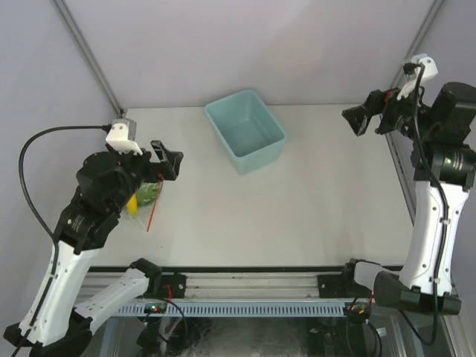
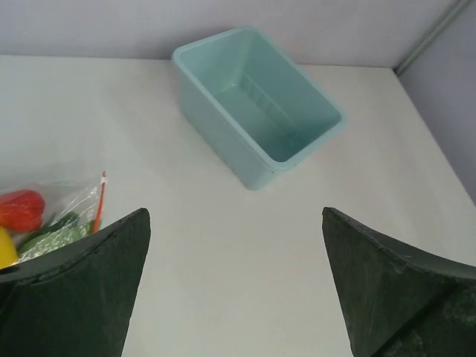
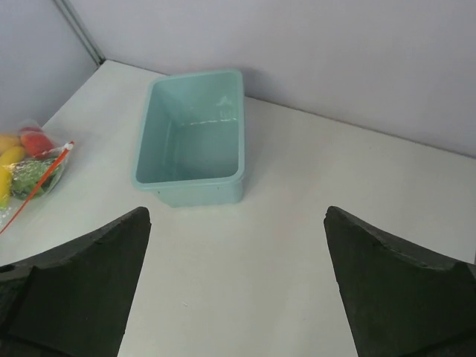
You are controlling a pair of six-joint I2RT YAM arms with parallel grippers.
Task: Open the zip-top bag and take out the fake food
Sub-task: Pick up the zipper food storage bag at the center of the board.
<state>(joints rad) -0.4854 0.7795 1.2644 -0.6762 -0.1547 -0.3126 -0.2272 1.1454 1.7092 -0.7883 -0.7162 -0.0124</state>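
Observation:
The zip-top bag (image 1: 146, 199) lies flat at the table's left side, clear plastic with a red zipper strip along its right edge. My left arm partly covers it from above. Inside it the fake food shows as a red piece (image 2: 21, 210), a green piece (image 2: 52, 238) and a yellow piece (image 2: 5, 249). The right wrist view shows the bag (image 3: 31, 172) far to the left. My left gripper (image 1: 171, 161) hovers just right of the bag, open and holding nothing (image 2: 234, 216). High at the right table edge my right gripper (image 1: 362, 113) is open and empty too (image 3: 236, 212).
A teal bin (image 1: 262, 154) stands empty at the back middle of the table, turned at an angle; its wall (image 2: 223, 141) faces the left gripper. White walls close off the back and both sides. The arms' rail runs along the near edge.

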